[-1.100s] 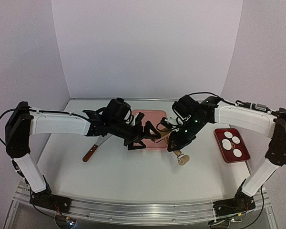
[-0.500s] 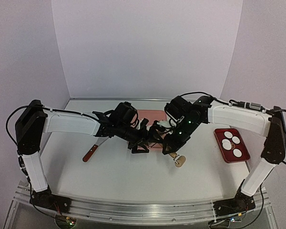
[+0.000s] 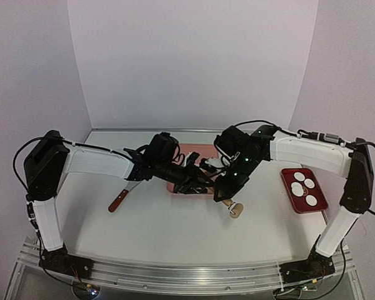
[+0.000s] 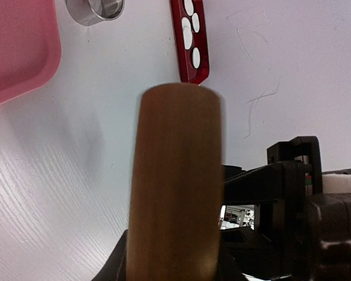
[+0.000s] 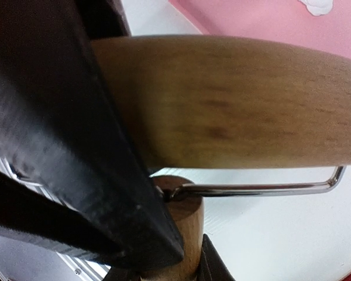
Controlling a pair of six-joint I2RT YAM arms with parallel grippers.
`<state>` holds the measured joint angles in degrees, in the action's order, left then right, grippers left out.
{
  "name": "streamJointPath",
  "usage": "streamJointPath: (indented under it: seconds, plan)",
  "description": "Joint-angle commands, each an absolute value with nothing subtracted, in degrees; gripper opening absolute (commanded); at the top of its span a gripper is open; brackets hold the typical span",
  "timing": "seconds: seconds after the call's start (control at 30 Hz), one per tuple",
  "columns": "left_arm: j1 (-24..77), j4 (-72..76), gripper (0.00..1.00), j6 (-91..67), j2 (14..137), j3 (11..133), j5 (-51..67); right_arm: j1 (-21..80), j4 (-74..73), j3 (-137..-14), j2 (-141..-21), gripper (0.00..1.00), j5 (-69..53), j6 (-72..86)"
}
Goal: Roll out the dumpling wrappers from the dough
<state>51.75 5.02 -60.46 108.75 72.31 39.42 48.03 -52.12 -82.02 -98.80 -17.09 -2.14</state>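
Observation:
A small wooden rolling pin [image 3: 235,210] hangs over the table between both arms. My right gripper [image 3: 224,190] is shut on its handle [image 5: 184,234], with a wire bracket [image 5: 257,188] joining handle to drum. The drum [image 4: 175,181] fills my left gripper [image 4: 174,260], whose dark jaws press both its sides; one left finger [image 5: 64,146] lies against the drum [image 5: 234,102]. A bit of white dough [image 5: 317,6] lies on the pink board [image 5: 263,20]. Several round white dumpling wrappers [image 3: 304,189] sit in the red tray [image 3: 319,190].
The pink board [image 3: 203,150] lies behind the two grippers. A wooden-handled knife [image 3: 122,197] rests left of them. A metal ring cutter [image 4: 96,9] stands between the board [image 4: 17,47] and the red tray [image 4: 190,70].
My left gripper has moved right to the rolling pin and closed from wide open onto its drum. The right arm has shifted slightly left, still holding the handle.

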Motion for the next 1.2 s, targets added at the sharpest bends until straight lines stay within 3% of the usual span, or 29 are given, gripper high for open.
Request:
streamJointPath:
  seconds: [0.0, 0.1, 0.27, 0.33, 0.47, 0.8, 1.17]
  plan:
    - [50.9, 9.0, 0.05, -61.6, 107.9, 72.9, 38.6, 48.8, -52.0, -84.9, -98.2, 0.07, -13.8, -1.7]
    - [50.4, 9.0, 0.0, -61.8, 105.2, 70.3, 35.4, 48.8, -50.8, -85.4, -97.1, 0.29, -9.1, 2.2]
    - [50.3, 10.2, 0.0, -61.4, 100.0, 66.8, 28.2, 48.8, -49.3, -88.0, -94.6, 0.84, -2.4, 8.7]
    - [50.3, 11.2, 0.0, -61.5, 97.7, 64.8, 25.2, 48.6, -48.9, -89.6, -93.5, 0.96, -0.9, 11.3]
    - [50.2, 15.4, 0.0, -61.7, 92.6, 60.8, 18.5, 46.2, -46.7, -90.9, -91.1, 0.98, -3.4, 16.4]
    - [50.2, 22.6, 0.0, -59.9, 84.7, 59.7, 15.0, 30.2, -23.1, -74.7, -83.1, 0.98, -35.9, 34.1]
    - [50.2, 30.8, 0.0, -64.1, 82.1, 61.4, 17.6, 28.7, 4.6, -65.5, -85.5, 0.98, -53.8, 50.6]
